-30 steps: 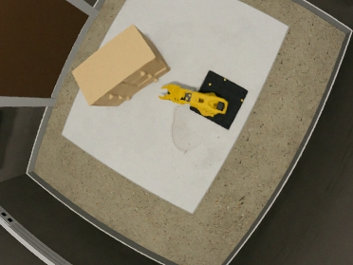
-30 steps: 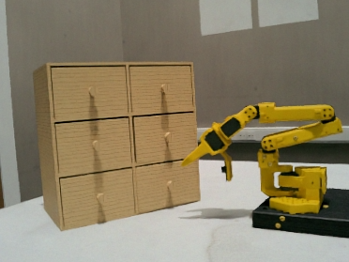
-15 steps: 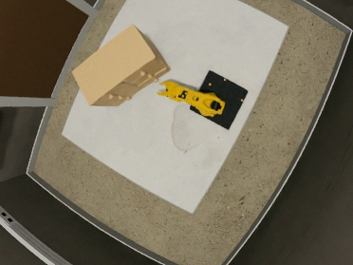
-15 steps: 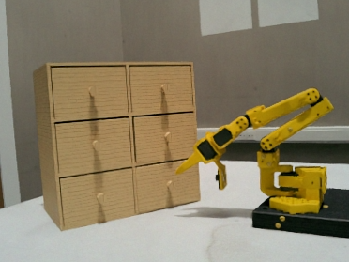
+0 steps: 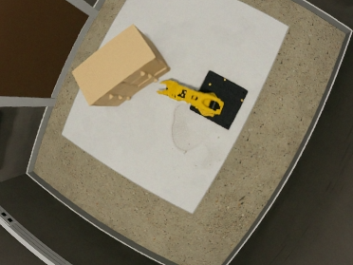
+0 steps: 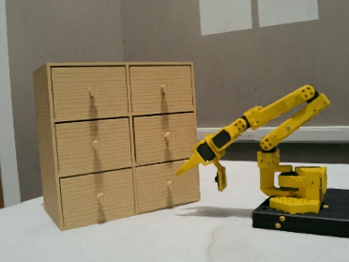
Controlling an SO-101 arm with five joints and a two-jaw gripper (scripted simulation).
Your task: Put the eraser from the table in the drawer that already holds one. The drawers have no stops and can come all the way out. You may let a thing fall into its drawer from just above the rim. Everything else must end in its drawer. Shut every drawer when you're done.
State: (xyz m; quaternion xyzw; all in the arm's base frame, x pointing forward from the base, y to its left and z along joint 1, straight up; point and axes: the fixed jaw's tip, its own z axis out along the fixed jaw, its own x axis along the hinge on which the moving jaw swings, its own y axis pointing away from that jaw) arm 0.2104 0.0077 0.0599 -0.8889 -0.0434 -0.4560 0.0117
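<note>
A tan cabinet (image 5: 114,63) (image 6: 117,142) with six drawers in three rows of two stands on the white sheet (image 5: 142,143). All six drawers are shut, each with a small knob. My yellow gripper (image 5: 161,90) (image 6: 199,181) hangs in the air just right of the cabinet's front, level with the bottom right drawer (image 6: 165,185) and apart from it. Its jaws are spread and nothing is between them. No eraser shows on the table in either view.
The arm's black base plate (image 5: 231,96) (image 6: 300,223) sits right of the cabinet. The white sheet lies on a sandy table top (image 5: 285,139) with a raised grey rim. A faint round mark (image 5: 187,134) shows on the sheet in front of the base.
</note>
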